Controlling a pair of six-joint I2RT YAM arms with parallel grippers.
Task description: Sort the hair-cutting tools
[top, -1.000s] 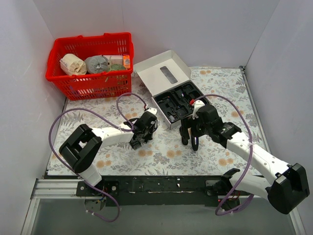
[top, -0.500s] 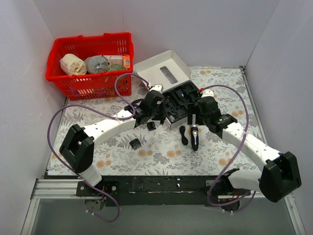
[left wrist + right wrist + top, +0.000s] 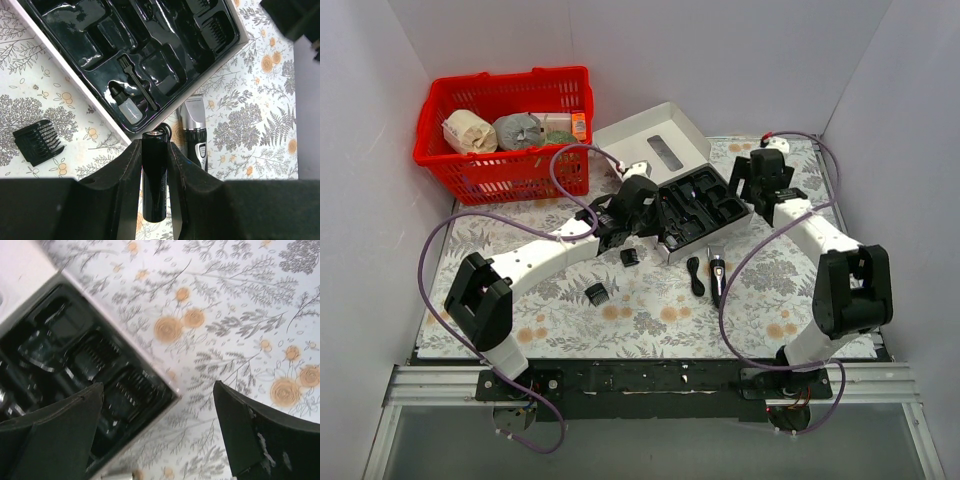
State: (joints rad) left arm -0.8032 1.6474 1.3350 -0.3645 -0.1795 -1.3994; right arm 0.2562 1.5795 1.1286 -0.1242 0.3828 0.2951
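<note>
Clipper (image 3: 717, 279) is lying mid-frame; I'm seeing left end effector (image 3: 155, 146) clamping a black cylinder (image 3: 154, 182), right end effector (image 3: 157, 387) gaping wide.

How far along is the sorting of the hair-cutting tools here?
Done: some combs sit in the tray slots. In hand: the left gripper clamps a black cylindrical piece near the tray; the right gripper is open and empty. Left: the clipper, cord and two loose combs lie on the table.

Left arm (image 3: 545, 255) stretched forward, left hand (image 3: 155, 145) pinched tight; right arm (image 3: 820, 225) extended far, right hand (image 3: 157, 390) spread wide.
</note>
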